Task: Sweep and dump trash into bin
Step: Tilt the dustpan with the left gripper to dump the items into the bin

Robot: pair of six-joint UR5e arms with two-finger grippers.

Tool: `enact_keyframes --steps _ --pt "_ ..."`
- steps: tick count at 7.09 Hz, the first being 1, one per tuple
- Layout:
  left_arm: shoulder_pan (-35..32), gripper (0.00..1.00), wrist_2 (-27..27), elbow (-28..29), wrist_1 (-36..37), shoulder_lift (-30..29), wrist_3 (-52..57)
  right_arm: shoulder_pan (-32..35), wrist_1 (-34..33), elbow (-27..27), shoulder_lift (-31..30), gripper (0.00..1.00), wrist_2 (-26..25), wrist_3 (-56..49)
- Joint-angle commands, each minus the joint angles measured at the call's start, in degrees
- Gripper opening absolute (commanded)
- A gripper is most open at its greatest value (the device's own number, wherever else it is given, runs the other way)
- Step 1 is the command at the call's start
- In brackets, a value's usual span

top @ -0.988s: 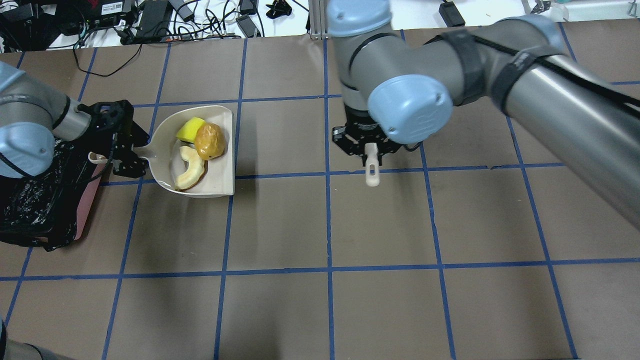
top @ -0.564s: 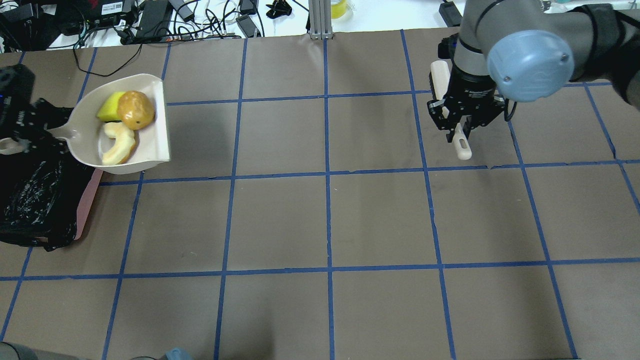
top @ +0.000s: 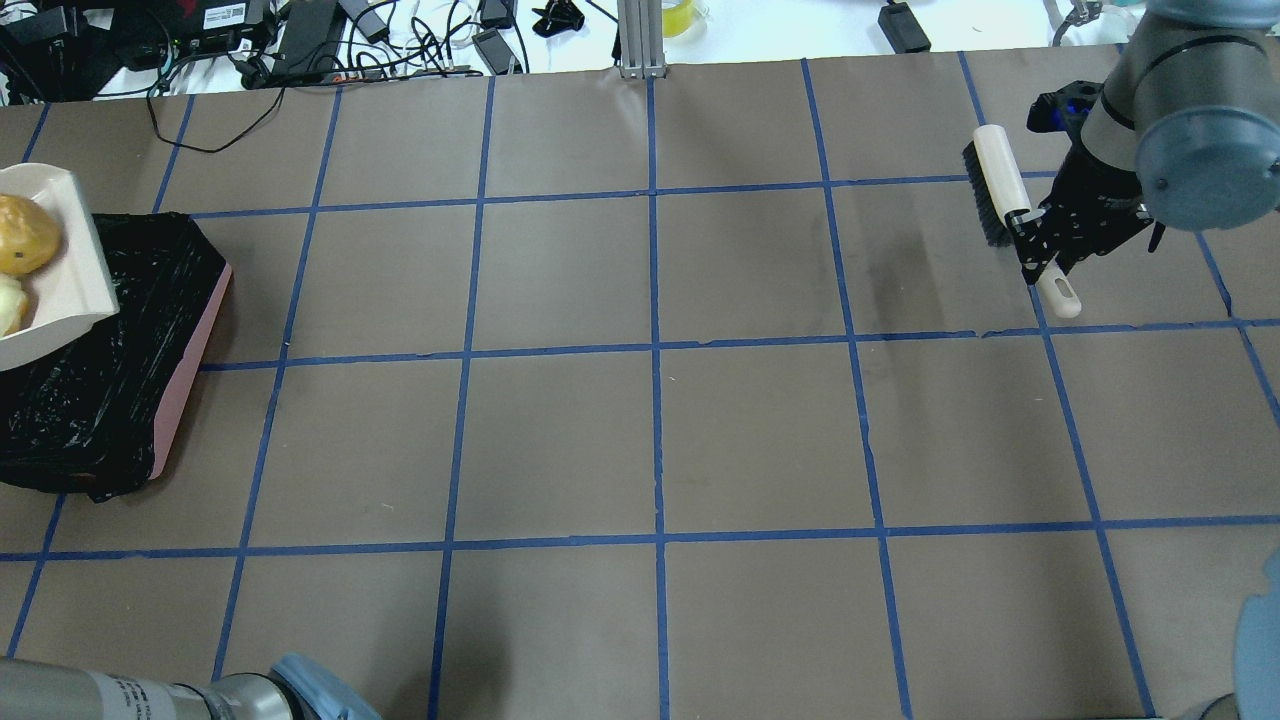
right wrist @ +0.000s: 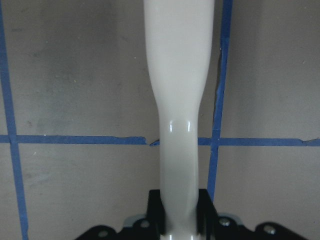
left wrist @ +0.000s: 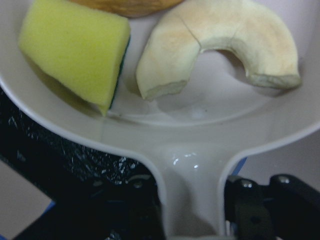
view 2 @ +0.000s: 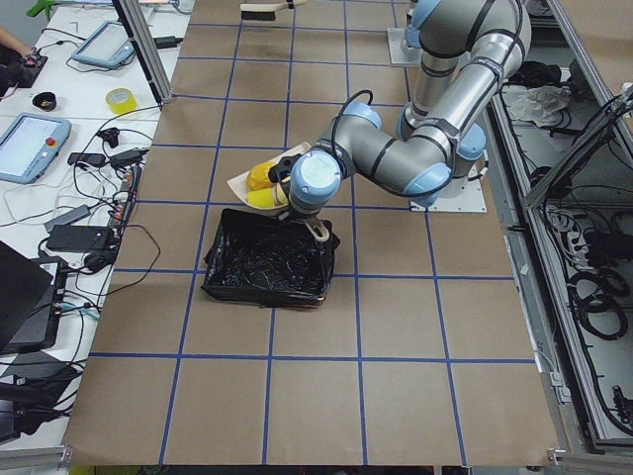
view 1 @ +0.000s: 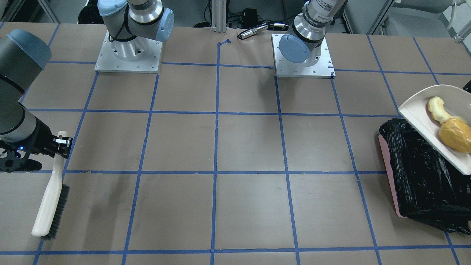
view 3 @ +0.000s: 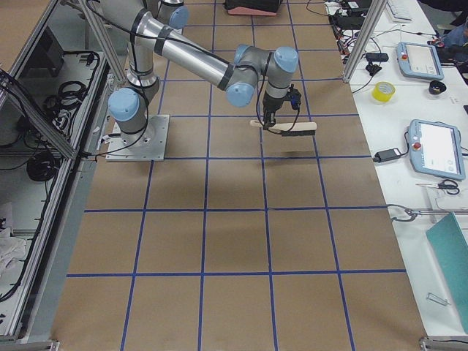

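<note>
Three bits of trash by my count: one orange lump, one pale slice, one yellow wedge. One dustpan, at the right edge looking back at the robot. One bin, at the left edge from overhead, with one black bag in it. One brush, lower left in the view facing the robot. Two arms, a left arm and a right arm, and two claws to match, a left claw and a right claw. One worktop.

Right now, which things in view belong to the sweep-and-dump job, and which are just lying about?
Job: dustpan, orange lump, cream slice, yellow wedge, bin, brush.
Lying about: power brick, tape roll, tablet.
</note>
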Motion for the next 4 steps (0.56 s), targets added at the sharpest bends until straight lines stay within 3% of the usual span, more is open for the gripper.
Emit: enact_keyframes --steps 1,4 --pt "3.57 0.0 7.77 3.42 0.41 -0.92 -2.6 -0.67 -1.76 0.63 1.83 0.0 0.06 0.12" --pt "1.91 0.0 24.73 5.02 4.78 -0.66 -5.08 -0.67 -3.17 0.63 3.68 0.0 -0.11 -0.13"
